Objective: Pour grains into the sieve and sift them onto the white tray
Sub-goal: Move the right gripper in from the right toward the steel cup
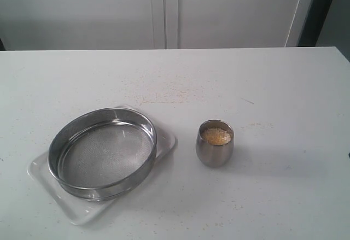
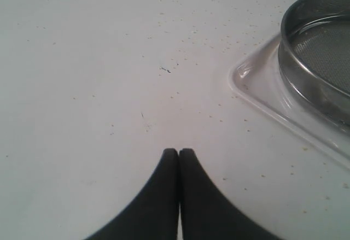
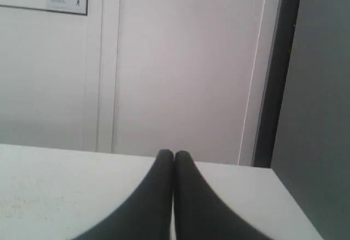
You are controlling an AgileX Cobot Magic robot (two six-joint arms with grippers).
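The round steel sieve (image 1: 102,151) rests on the white tray (image 1: 165,143) at the front left of the table, its mesh bare. To its right stands a small rounded steel cup (image 1: 215,148) holding the yellow and whitish grains (image 1: 215,136). Neither arm shows in the exterior view. In the left wrist view my left gripper (image 2: 179,151) is shut and empty above bare table, with the sieve (image 2: 317,59) and a tray corner (image 2: 257,84) off to one side. My right gripper (image 3: 174,153) is shut and empty too, facing the table's far edge and the wall.
Loose grain specks are scattered over the white table (image 1: 169,92) behind the sieve and cup. A pale panelled wall (image 1: 164,10) runs along the table's far edge. A dark vertical strip (image 3: 279,70) stands beyond the table's right corner.
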